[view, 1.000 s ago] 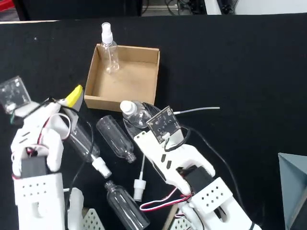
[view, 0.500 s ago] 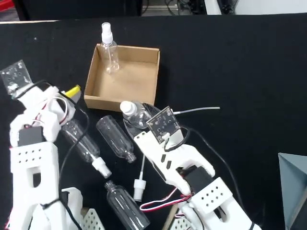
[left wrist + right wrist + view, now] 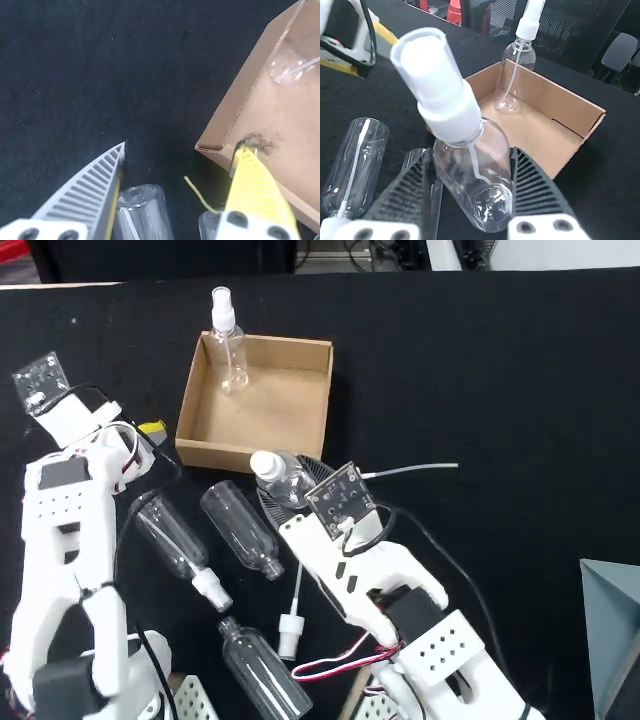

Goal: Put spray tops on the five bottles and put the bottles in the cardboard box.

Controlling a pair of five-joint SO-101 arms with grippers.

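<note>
Five clear plastic bottles are counted. One capped bottle [image 3: 228, 345] stands in the cardboard box [image 3: 230, 452], and three lying bottles [image 3: 240, 528] rest on the black surface [image 3: 480, 360] near it. The fifth bottle [image 3: 475, 185], with its spray top [image 3: 437, 85] fitted, is clamped at the body by the right jaws, just beside the box's near wall. The left jaws are held apart over the base of one lying bottle [image 3: 142, 210]. Such empty bottles are judged light, smooth and easily squashed. The middle of the body is best gripped, gently, rather than the top.
</note>
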